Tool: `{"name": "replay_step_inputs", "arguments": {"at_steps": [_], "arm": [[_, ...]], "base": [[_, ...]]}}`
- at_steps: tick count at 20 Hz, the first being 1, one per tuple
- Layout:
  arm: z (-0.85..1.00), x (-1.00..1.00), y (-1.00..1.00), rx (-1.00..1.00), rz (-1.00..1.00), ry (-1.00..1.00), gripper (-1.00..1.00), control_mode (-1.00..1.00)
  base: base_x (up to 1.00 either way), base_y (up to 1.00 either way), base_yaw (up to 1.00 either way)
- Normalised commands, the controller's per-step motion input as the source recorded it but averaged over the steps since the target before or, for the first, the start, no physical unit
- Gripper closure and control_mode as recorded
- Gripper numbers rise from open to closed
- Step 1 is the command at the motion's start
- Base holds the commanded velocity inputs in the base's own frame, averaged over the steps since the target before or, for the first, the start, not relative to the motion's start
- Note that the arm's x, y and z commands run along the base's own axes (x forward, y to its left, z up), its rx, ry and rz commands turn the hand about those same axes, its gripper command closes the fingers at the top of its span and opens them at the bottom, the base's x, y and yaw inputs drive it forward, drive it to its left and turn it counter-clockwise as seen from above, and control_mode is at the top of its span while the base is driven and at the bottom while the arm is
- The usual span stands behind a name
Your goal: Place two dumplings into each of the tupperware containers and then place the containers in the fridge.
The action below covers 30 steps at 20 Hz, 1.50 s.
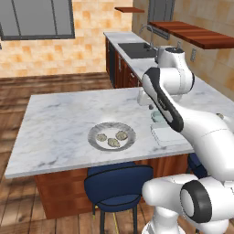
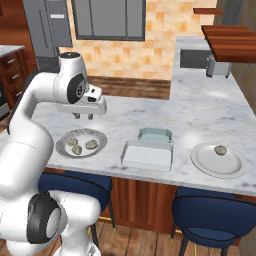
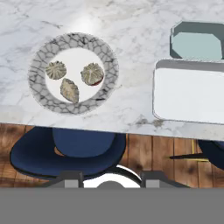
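Above the marble worktop (image 2: 200,107), near its front edge: white arm's fingers (image 2: 84,116) hanging apart with nothing between them, up over the round grey plate (image 2: 100,143). On that plate, three dumplings (image 3: 69,90) clustered close together. To its right, see-through grey tupperware container (image 2: 147,154) at the worktop edge, with the pale blue-green container (image 2: 154,134) just behind it, touching or nearly so. Farther right, a second plate (image 2: 209,162) carrying a fourth dumpling (image 2: 219,149). Below the front edge, blue stools (image 3: 70,151). Fridge (image 2: 47,30) at the far left of the right base view.
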Motion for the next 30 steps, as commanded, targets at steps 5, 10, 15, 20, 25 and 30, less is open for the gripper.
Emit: {"name": "replay_step_inputs", "arguments": {"at_steps": [5, 10, 15, 20, 25, 30], "arm": [[-0.1, 0.06, 0.03, 0.0, 0.01, 0.04, -1.0, -1.0], [-0.88, 0.46, 0.28, 0.0, 0.0, 0.1, -1.0, -1.0], [-0.9, 0.69, 0.26, 0.04, 0.06, 0.09, -1.0, -1.0], [-0.71, 0.28, 0.4, 0.04, 0.1, 0.05, -1.0, -1.0], [-0.54, 0.02, 0.63, 0.03, 0.11, 0.05, -1.0, -1.0], [-0.42, 0.26, 0.25, 0.02, 0.08, 0.0, -1.0, -1.0]], "base": [[0.0, 0.0, 0.0], [0.0, 0.0, 0.0], [0.0, 0.0, 0.0], [0.0, 0.0, 0.0], [0.0, 0.0, 0.0], [0.0, 0.0, 0.0]]}}
